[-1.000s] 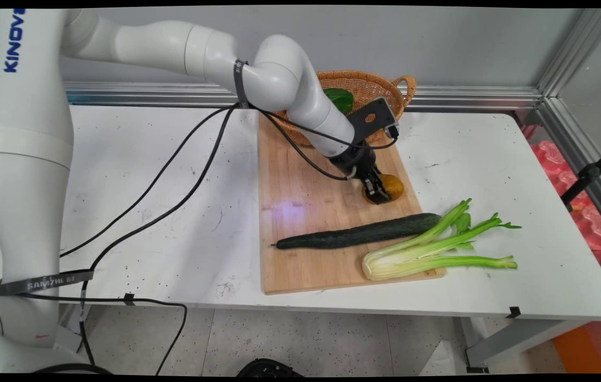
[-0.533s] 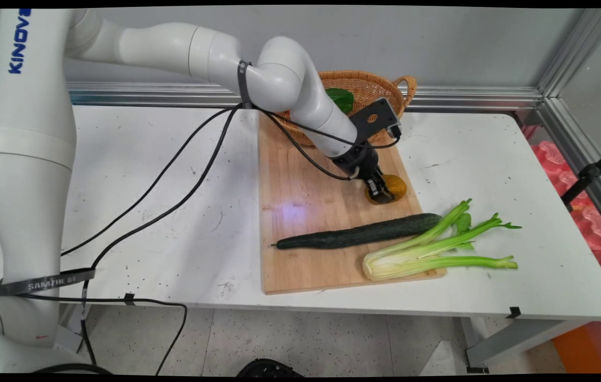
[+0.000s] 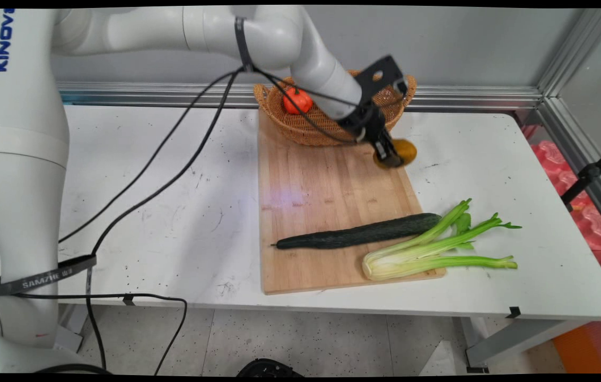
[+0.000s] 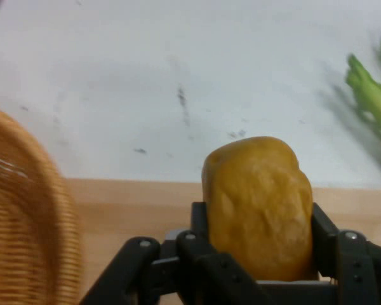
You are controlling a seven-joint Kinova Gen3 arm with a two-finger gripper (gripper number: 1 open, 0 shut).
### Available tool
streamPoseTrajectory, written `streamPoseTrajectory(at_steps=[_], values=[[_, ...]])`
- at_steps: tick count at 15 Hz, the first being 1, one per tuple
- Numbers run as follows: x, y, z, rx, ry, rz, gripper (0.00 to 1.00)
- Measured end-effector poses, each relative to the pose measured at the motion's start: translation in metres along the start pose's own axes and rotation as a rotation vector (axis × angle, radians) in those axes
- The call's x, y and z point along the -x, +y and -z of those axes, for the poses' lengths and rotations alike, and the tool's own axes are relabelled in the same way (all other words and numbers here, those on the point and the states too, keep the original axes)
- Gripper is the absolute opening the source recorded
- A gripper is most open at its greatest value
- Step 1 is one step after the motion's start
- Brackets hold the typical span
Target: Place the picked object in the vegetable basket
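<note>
My black gripper (image 3: 391, 155) is shut on a yellow-brown potato (image 3: 403, 152), lifted above the far right edge of the wooden cutting board (image 3: 321, 185). In the hand view the potato (image 4: 259, 203) sits squeezed between both fingers (image 4: 202, 222), with the board's edge and white table below it. A wicker basket (image 3: 300, 124) stands just behind and left of the gripper, holding a red-orange pepper (image 3: 297, 101); its woven wall (image 4: 22, 222) shows at the hand view's left.
A long dark cucumber (image 3: 358, 233) lies across the board's near half. Celery stalks (image 3: 433, 249) rest over the board's near right corner onto the table (image 3: 491, 159); their tips (image 4: 371, 92) show in the hand view. Black cables (image 3: 173, 170) hang over the table's left.
The gripper has risen from the board with the potato in it and moved toward the far right, near the basket. The arm's lifting uncovered the red-orange pepper in the basket.
</note>
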Motion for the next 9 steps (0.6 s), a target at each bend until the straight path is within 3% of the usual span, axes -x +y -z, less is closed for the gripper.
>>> streamPoseTrajectory(at_steps=[4,9], values=[[-0.014,-0.035,0.021,-0.044,0.028,-0.011,0.00],[-0.009,-0.082,0.031,-0.104,0.036,-0.019,0.00]])
